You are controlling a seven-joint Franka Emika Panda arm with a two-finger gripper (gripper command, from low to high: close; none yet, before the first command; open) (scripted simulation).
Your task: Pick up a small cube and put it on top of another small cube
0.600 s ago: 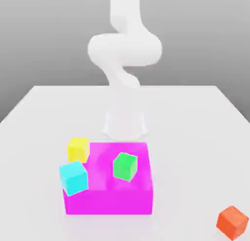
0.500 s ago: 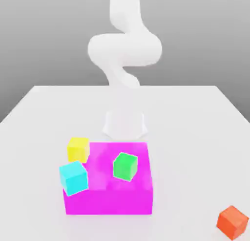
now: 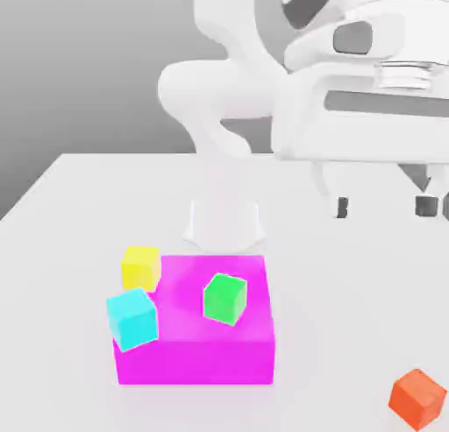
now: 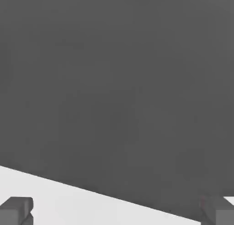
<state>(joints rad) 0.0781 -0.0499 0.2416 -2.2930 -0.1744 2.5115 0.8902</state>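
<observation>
The small cube (image 3: 418,398), orange-red and matte, rests on the white table at the exterior view's lower right corner. My gripper (image 3: 384,206) hangs high above the table on the exterior view's right, well above that cube. Its two dark fingertips (image 3: 342,208) stand wide apart, open with nothing between them. In the hand view the gripper (image 4: 117,212) also shows its fingertips (image 4: 16,210) far apart, with a strip of white table and grey background beyond them.
A big magenta block (image 3: 197,347) lies in the middle of the table (image 3: 88,194). A green cube (image 3: 224,299) sits on it, a cyan cube (image 3: 132,318) and a yellow cube (image 3: 140,267) at its left side. The arm's white base (image 3: 224,220) stands behind.
The hand with its open fingers has come into the exterior view at the upper right, where before only the arm's base and elbow showed. The cubes have not moved.
</observation>
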